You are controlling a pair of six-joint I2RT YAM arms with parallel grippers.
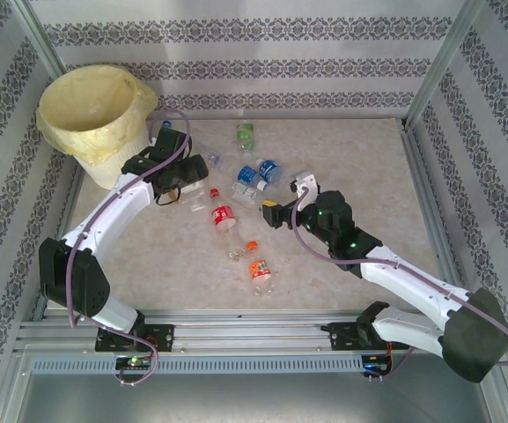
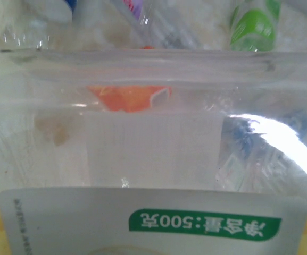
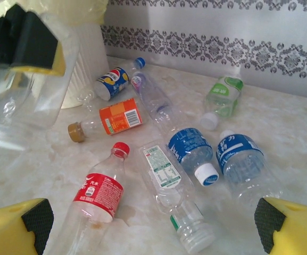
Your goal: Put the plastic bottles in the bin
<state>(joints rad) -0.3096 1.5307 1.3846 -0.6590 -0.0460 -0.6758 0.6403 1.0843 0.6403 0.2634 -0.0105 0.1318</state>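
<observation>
Two claws work over a marbled worktop (image 1: pixel 368 176) strewn with plastic bottles. At far left, the bin (image 1: pixel 60 132) stands in the corner, its yellow bag folded over the rim. The overhead view gives it whole, while the right wrist view gives part of its ribbed white wall.

Just right of the bin, the left claw (image 1: pixel 187 181) is closed partway upon a clear bottle (image 1: pixel 186 201). The right wrist view shows this bottle (image 3: pixel 33 101) tilted, with its body between the black-and-yellow fingers (image 3: pixel 33 45). The left wrist view brings it close across the lens, showing a white label with a green band.

At centre, loose bottles lie on their sides:
- a red-labelled bottle (image 3: pixel 97 196)
- an orange-labelled bottle (image 3: pixel 110 119) with a brown cap
- two blue-labelled bottles (image 3: pixel 190 146)
- a green-labelled bottle (image 3: pixel 222 95) farther back

The overhead view adds an orange-capped bottle (image 1: pixel 259 269) nearer the arm bases, apart from the cluster.

At right, the right claw (image 1: pixel 286 198) stands spread to its widest, grasping nothing, above the near edge of the cluster.
</observation>
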